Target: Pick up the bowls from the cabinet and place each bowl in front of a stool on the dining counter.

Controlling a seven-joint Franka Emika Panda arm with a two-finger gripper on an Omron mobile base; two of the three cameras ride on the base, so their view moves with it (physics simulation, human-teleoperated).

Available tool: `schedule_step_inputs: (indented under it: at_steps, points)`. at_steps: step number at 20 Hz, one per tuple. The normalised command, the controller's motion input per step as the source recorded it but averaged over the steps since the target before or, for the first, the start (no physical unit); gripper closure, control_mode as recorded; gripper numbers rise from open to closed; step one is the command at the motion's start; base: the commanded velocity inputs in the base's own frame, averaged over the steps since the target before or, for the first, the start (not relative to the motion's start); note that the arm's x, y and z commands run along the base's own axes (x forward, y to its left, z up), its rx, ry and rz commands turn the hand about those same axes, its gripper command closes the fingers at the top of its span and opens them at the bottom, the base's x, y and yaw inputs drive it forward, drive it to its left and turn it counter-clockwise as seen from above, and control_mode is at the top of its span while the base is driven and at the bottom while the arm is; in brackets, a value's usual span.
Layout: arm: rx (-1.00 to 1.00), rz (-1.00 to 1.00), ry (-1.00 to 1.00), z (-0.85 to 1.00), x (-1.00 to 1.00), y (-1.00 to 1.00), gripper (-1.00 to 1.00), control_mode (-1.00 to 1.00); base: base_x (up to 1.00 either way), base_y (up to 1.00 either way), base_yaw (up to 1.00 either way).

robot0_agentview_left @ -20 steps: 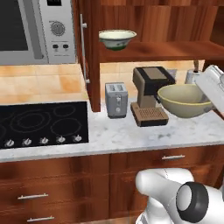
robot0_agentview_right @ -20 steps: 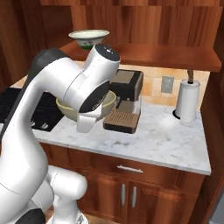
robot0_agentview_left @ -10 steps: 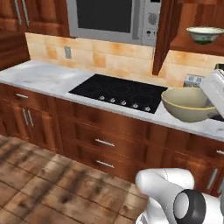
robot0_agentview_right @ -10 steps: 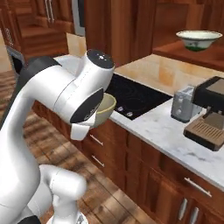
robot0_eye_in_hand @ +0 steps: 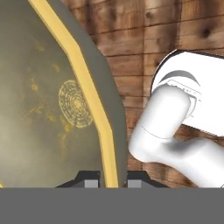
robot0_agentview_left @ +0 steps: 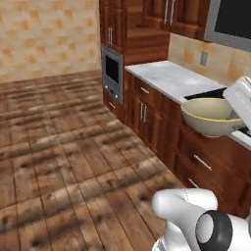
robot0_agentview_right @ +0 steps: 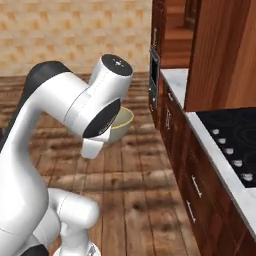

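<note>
A beige-olive bowl (robot0_agentview_left: 210, 115) with a cream inside hangs in the air beside the kitchen's base cabinets, held at its rim by my gripper (robot0_eye_in_hand: 112, 180). In the hand view the bowl (robot0_eye_in_hand: 52, 100) takes up the left side, and its yellow rim runs down between my two dark fingertips (robot0_eye_in_hand: 89, 180), which are shut on it. From the right base view the bowl (robot0_agentview_right: 121, 121) peeks out behind my white forearm, above the wooden floor.
Reddish-brown drawer cabinets (robot0_agentview_left: 152, 110) under a marble worktop (robot0_agentview_left: 169, 76) run along the right. A black stove (robot0_agentview_right: 230, 135), a built-in oven (robot0_agentview_left: 112, 71) and a microwave (robot0_agentview_left: 230, 22) sit along that wall. Wide plank floor (robot0_agentview_left: 63, 162) lies to the left.
The whole picture has swung: the base has turned away from the worktop, toaster and coffee machine towards the floor. The bowl stays in my gripper, in the same grip.
</note>
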Motion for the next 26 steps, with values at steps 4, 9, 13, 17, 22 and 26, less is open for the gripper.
schedule_step_inputs:
  at_steps: [4, 9, 13, 17, 22, 26]
  points:
    - [0.00, 0.00, 0.00, 0.00, 0.00, 0.00, 1.00, 1.00, -0.18, 0.01, 1.00]
    - [0.00, 0.00, 0.00, 0.00, 0.00, 0.00, 1.00, 1.00, -0.25, 0.25, 1.00]
    - [0.00, 0.00, 0.00, 0.00, 0.00, 0.00, 1.00, 1.00, -0.18, 0.50, 0.99]
    - [0.00, 0.00, 0.00, 0.00, 0.00, 0.00, 1.00, 1.00, -0.06, 0.74, 0.91]
    - [0.00, 0.00, 0.00, 0.00, 0.00, 0.00, 1.00, 1.00, 0.05, 0.97, 0.72]
    - [0.00, 0.00, 0.00, 0.00, 0.00, 0.00, 1.00, 1.00, 0.90, 1.00, 0.30]
